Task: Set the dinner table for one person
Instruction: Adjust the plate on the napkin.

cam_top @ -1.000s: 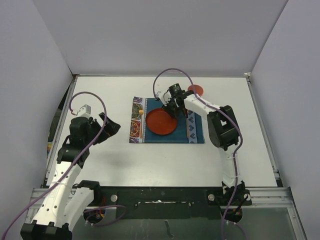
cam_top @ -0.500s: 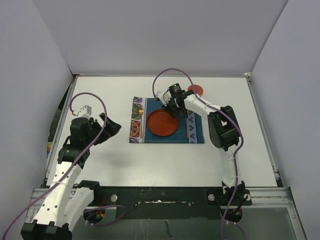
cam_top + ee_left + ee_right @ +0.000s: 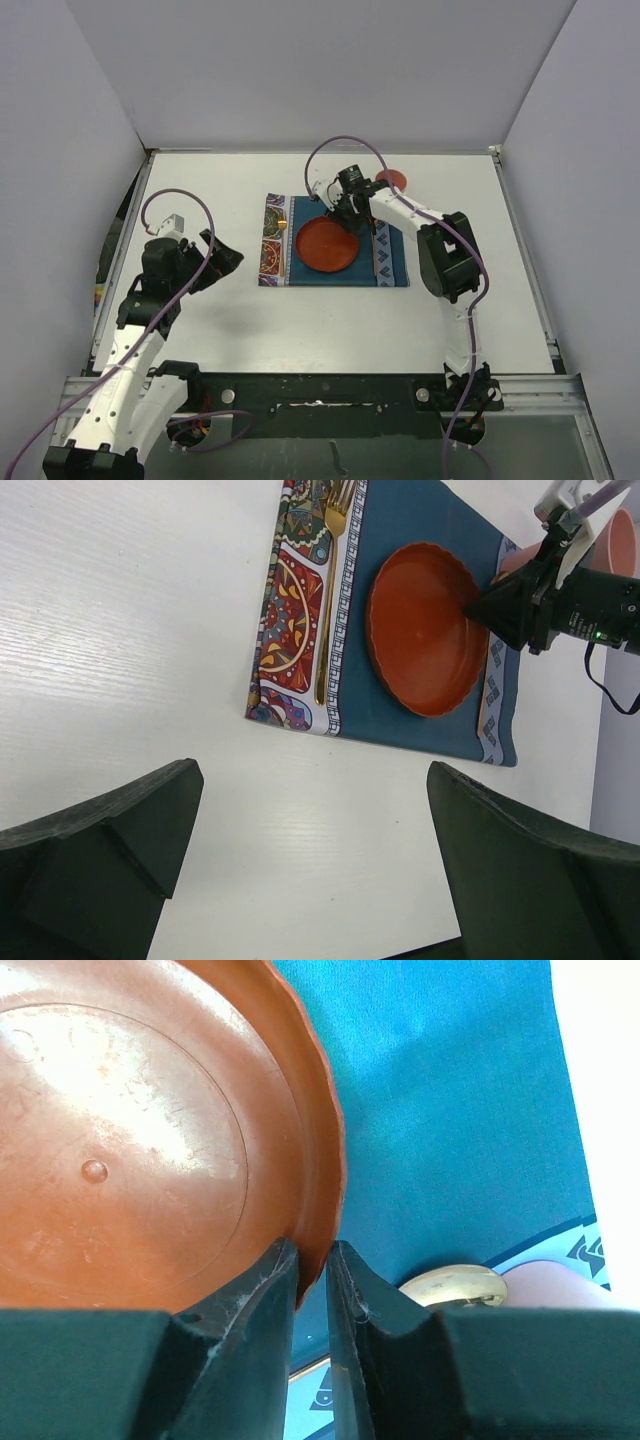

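Top external view: my right gripper (image 3: 340, 212) has shifted a touch to the right compared with a second ago. The orange plate (image 3: 327, 246) has slid slightly to the right with it, and still lies flat on the teal middle. My left arm has barely shifted. Its left gripper (image 3: 215, 255) hangs with jaws spread wide and nothing between them, over the bare left part of the dinner table (image 3: 300, 330), well apart from the placemat.

From the right wrist, my two fingers are clenched on the plate's (image 3: 130, 1140) scalloped rim, one inside and one outside. The plate's near and left parts run out of that picture. A gold spoon bowl (image 3: 450, 1285) peeks out just beside my outer finger, most of the rest of it hidden.

From the left wrist, a gold fork (image 3: 330, 590) lies along the patterned left strip, its tines cut off at the top edge. The red round thing (image 3: 392, 180) beyond the placemat is half behind my right arm, and I cannot tell what it is.
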Controlling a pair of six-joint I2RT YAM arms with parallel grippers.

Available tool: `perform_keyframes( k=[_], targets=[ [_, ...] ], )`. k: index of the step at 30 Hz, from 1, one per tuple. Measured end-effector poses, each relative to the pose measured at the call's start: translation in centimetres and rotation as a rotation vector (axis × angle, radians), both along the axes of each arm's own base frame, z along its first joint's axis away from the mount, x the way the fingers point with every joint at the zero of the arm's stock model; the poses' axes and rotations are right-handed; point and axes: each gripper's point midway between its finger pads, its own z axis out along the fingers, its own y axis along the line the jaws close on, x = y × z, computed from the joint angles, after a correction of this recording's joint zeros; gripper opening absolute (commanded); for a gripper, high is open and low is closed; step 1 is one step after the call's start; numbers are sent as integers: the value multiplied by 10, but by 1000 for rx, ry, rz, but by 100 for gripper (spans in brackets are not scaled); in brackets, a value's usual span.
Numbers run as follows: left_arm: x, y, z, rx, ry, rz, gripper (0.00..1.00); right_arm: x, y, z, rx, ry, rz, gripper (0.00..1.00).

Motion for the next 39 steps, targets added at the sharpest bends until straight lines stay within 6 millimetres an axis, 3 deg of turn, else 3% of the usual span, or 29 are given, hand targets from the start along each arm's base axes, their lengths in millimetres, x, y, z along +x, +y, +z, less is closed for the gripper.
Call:
perform_keyframes(
  k=[10,22,24,25,26,27,28,30,31,33,34,35,37,39],
  targets=[
    [-1,0,0,-2,-1,-1,98,-2,-2,-1,-7,10,2,34],
    [-1,-1,1,-6,-6,-8,95,2,-8,6,-52,-29,7,36],
    [-2,-1,2,-6,-10,-8,85,4,-10,17,-66,-59,11,36],
    [-2,-1,4,-5,-15,-10,75,5,-10,26,-71,-79,14,35],
    [-1,-2,7,-1,-23,-15,45,5,-10,36,-73,-101,15,30],
    [-1,-1,12,4,-34,-20,26,5,-9,54,-72,-139,19,16],
    [1,-1,19,10,-49,-23,12,4,-8,74,-73,-184,26,2],
    [3,0,43,42,-106,-41,2,1,-5,124,-70,-312,33,0],
    [5,1,58,53,-144,-48,3,-4,-5,153,-59,-390,31,0],
    [8,2,89,80,-226,-64,35,-21,-13,210,-26,-529,9,0],
    [9,1,101,93,-265,-79,81,-28,-18,230,-4,-571,-4,0],
    [9,-1,108,101,-291,-97,96,-34,-26,251,32,-609,-32,0],
    [7,-6,114,96,-319,-138,98,-37,-51,274,87,-655,-123,0],
    [6,-13,108,72,-317,-173,98,-33,-83,268,102,-662,-238,0]
  ],
)
